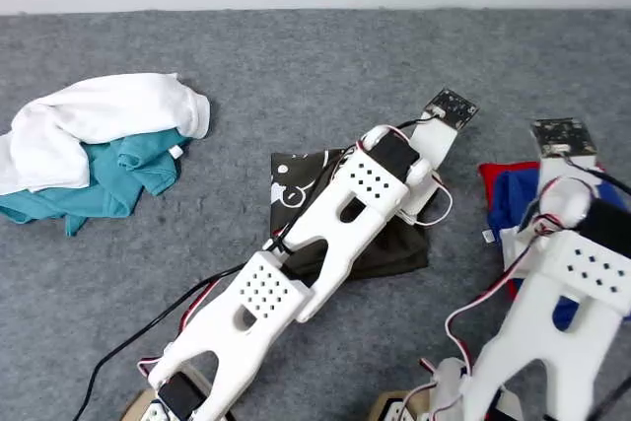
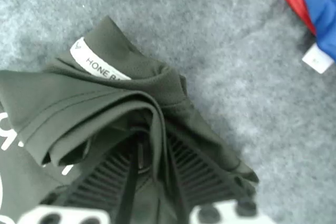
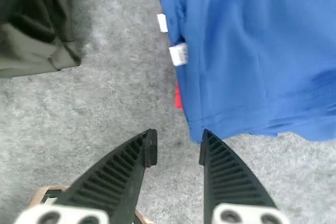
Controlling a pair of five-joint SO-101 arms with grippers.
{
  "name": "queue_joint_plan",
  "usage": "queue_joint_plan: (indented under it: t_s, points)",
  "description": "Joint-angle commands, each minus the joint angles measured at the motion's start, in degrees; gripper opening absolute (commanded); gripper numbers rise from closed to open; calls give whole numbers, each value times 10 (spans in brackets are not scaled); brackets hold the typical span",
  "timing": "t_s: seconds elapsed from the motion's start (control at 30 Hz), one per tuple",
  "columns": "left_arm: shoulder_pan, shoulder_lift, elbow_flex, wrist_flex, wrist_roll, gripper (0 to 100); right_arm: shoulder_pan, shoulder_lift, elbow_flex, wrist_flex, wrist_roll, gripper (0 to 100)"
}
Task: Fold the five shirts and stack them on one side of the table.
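— Where's the left arm?
— Stretched long and diagonal from the near edge toward the middle of the surface, wrist bent down at the far end.
— And the left gripper?
— Fingers pinched together on a fold of the dark shirt (the cloth drapes right over the tips).
— The right arm?
— Beside it, reaching less far. The right gripper points down at the surface, its ribbed fingers spread apart.
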Motion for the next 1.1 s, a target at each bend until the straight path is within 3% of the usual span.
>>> queue_joint_plan:
  t_s: [0.0,0.2,0.47,0.77,0.97,1.07]
  points:
    - [4,-2,-66,16,-2,31,-32,-15,-20,12,-5,147]
    - [3,-21,-99,33,-1,194,-39,-15,-20,15,-5,147]
    - [-29,-61,-102,33,-4,197,-39,-15,-20,15,-4,147]
    - [-214,-74,-92,35,-4,196,-41,-15,-22,11,-4,147]
    - [-240,-73,38,34,-5,196,-44,-15,-22,5,-5,147]
    - [-254,-73,77,33,-6,196,-83,-13,-20,-21,-5,147]
